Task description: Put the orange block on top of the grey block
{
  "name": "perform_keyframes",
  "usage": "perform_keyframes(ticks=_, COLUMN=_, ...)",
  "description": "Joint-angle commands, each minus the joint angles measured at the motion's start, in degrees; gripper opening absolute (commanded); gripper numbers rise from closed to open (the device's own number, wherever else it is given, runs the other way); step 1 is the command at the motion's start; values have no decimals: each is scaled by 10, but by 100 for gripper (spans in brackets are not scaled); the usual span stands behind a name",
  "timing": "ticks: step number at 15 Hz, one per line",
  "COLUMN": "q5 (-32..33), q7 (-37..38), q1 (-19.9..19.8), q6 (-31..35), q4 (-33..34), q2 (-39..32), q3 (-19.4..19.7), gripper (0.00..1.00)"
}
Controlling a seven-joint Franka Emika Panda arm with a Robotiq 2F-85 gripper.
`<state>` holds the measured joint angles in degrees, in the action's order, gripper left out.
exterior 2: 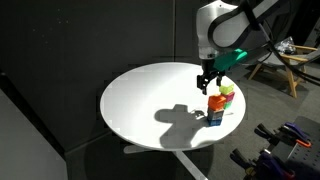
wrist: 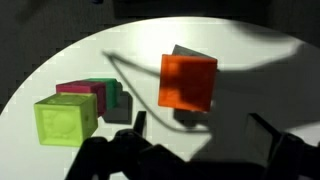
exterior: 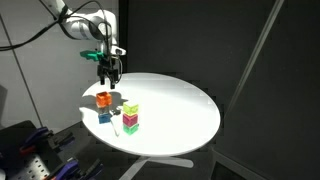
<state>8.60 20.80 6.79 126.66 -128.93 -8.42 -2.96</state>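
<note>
The orange block [exterior: 103,100] is seen resting on top of the grey block [exterior: 105,116], near the edge of the round white worktop [exterior: 180,110]. As it is a cube, no long axis can be told. It sits upright with its top face level. In the wrist view it is turned slightly against the grey block, a corner of which is exposed behind it. Its faces are plain orange-red. The jaws are held apart and empty above it, not touching. A yellow-green cube [exterior: 131,107] and a magenta cube [exterior: 131,123] are set together close by.
</note>
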Motion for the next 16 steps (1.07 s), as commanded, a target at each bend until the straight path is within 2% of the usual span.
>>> perform_keyframes(ticks=1, q5=0, q7=-33, q1=-3, q6=16, q4=-26, q2=44, q3=-3, gripper=100)
perform_keyframes(ticks=7, q5=-22, q7=-80, q1=-7, q6=-15, q4=-37, q2=90, q3=-7, gripper=100)
perform_keyframes(ticks=12, q5=-55, q7=-118, q1=-8, q6=-95, q4=-28, q2=120, q3=-7, gripper=100)
perform_keyframes(ticks=16, q5=-61, q7=-114, q1=-9, q6=-137, q4=-30, q2=151, q3=-8, gripper=100)
